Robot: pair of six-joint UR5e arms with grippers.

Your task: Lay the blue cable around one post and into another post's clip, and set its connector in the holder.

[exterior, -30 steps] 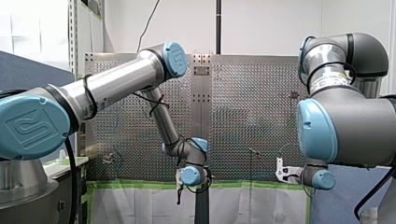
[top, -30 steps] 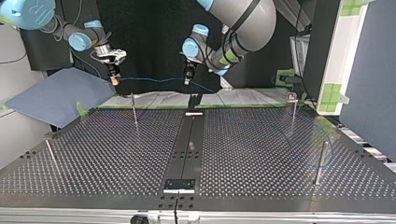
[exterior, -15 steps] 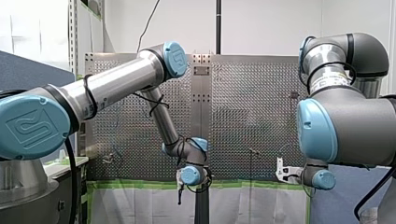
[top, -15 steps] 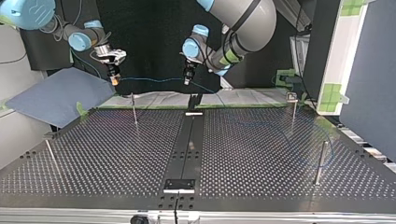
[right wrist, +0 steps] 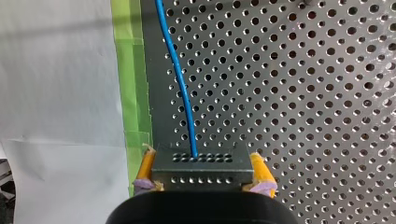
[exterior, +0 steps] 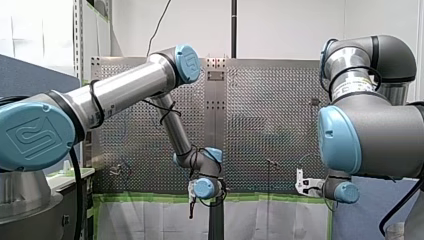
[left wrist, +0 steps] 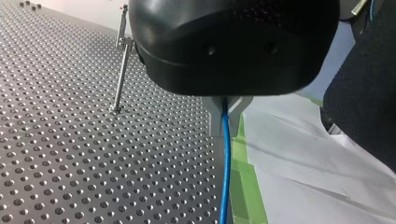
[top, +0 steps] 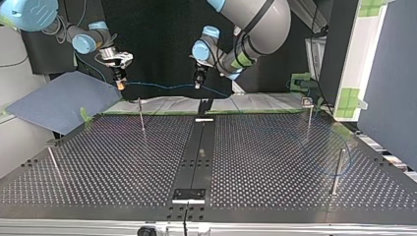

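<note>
Right gripper point(right wrist: 201, 161) is clamped on the connector point(right wrist: 201, 171), whose blue cable point(right wrist: 183, 93) leads ahead to the left gripper point(left wrist: 226, 114), pinched tight around it.

I count one blue cable point(right wrist: 182, 88), one connector point(right wrist: 201, 158), two grippers (my left gripper point(top: 198, 84), my right gripper point(top: 120, 84)) and four posts point(top: 141, 115) point(top: 309, 118) point(top: 337, 172) point(top: 53, 164), the thin fourth at the top view's left possibly just a rod

Robotics lab: my grey, blue-jointed left arm point(exterior: 125, 90) and matching right arm point(exterior: 370, 135) flank a perforated metal counter point(top: 275, 162) studded with thin steel posts point(top: 337, 172), edged in green masking tape point(right wrist: 130, 70), before plain white walls point(exterior: 290, 25).
</note>
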